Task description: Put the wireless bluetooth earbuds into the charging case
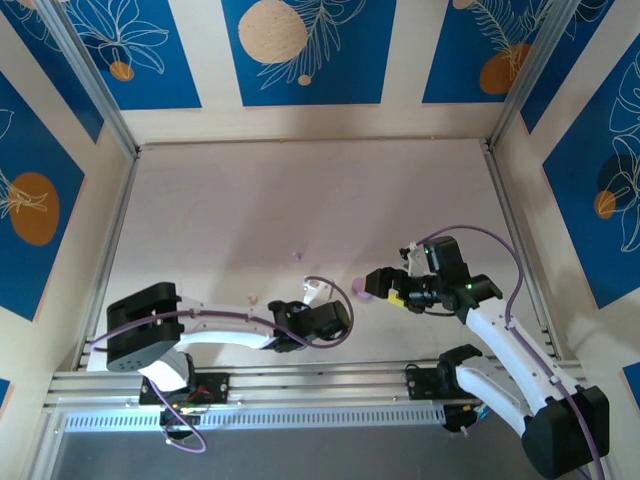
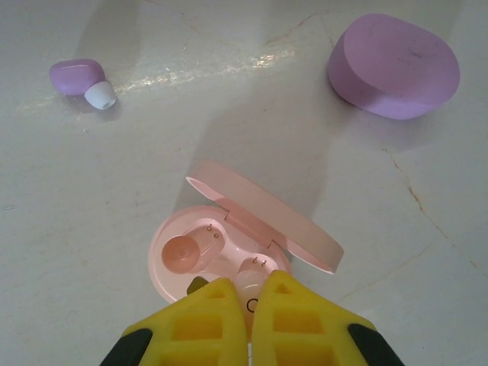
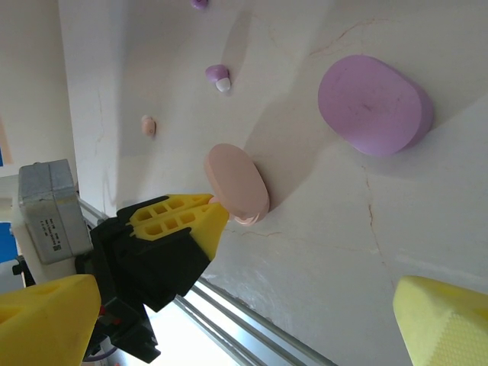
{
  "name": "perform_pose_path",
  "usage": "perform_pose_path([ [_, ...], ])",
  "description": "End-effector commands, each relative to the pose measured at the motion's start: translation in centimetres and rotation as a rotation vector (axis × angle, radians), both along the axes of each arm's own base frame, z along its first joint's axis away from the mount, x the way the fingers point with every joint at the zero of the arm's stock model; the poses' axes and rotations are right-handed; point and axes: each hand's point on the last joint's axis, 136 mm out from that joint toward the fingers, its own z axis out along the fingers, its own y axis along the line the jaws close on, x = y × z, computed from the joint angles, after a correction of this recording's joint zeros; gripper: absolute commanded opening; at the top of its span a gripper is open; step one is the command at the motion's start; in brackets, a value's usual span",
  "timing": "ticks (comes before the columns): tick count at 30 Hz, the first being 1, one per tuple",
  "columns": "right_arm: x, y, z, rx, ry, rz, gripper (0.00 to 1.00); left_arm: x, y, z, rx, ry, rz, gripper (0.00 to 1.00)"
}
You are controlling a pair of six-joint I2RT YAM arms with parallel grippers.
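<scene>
Top view: your left gripper [image 1: 316, 303] meets the pink case [image 1: 320, 288]; a purple bud [image 1: 297, 256] lies just beyond, nearer this arm, with open table around it.
Left wrist: jaws together over the open case, one pink bud [image 2: 183, 252] seated.
Right wrist: right gripper [image 3: 248, 314] gapes wide, purple case [image 3: 374, 103] ahead.

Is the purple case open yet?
No, the purple case lies shut, while the pink case has its lid up.
</scene>
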Motion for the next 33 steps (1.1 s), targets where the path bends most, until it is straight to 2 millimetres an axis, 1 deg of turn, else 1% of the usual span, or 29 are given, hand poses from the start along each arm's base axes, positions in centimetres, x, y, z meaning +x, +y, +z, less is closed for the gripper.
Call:
perform_pose_path([
  [1, -0.7, 0.2, -0.2, 0.021, 0.014, 0.029, 0.99, 0.0, -1.1, 0.5, -0.022, -0.006, 0.002, 0.02],
  [13, -1.2, 0.9, 0.2, 0.065, 0.006, 0.075, 0.99, 0.0, -1.3, -0.3, 0.016, 0.009, -0.003, 0.02],
  [27, -1.3, 1.0, 0.3, 0.072, 0.005, 0.080, 0.99, 0.0, -0.9, -0.5, 0.054, 0.015, -0.015, 0.03],
  [33, -1.3, 1.0, 0.3, 0.070, 0.008, 0.078, 0.99, -0.2, -1.4, -1.3, 0.057, 0.037, -0.028, 0.03],
])
